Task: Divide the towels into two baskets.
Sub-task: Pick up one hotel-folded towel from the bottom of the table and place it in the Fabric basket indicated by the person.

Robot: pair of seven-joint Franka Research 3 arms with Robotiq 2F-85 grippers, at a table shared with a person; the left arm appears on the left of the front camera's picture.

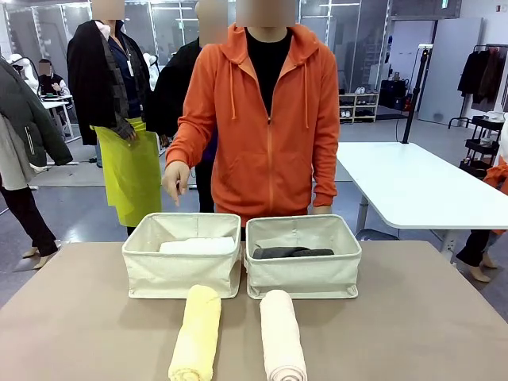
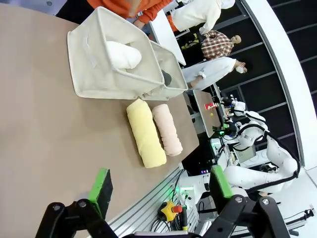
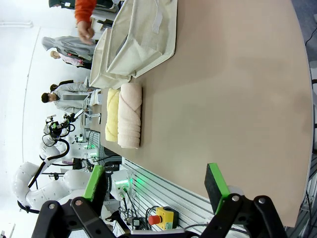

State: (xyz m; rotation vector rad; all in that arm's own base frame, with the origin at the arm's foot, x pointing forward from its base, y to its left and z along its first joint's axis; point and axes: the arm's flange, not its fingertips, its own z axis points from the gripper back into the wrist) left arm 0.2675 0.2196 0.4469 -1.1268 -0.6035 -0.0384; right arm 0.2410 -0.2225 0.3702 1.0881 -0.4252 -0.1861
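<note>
Along the desk's (image 1: 421, 317) near edge, the yellow towel (image 1: 196, 333) and pink-beige towel (image 1: 282, 337) lie side by side, just before the left basket (image 1: 181, 276), holding the white towel (image 1: 197, 246), and the right basket (image 1: 303, 279), holding the grey towel (image 1: 291, 252). I note the left fingers (image 2: 101, 187) and right fingers (image 3: 216, 186) spread wide, empty. Risk: a roll pinched off-centre may sag and unwind.
</note>
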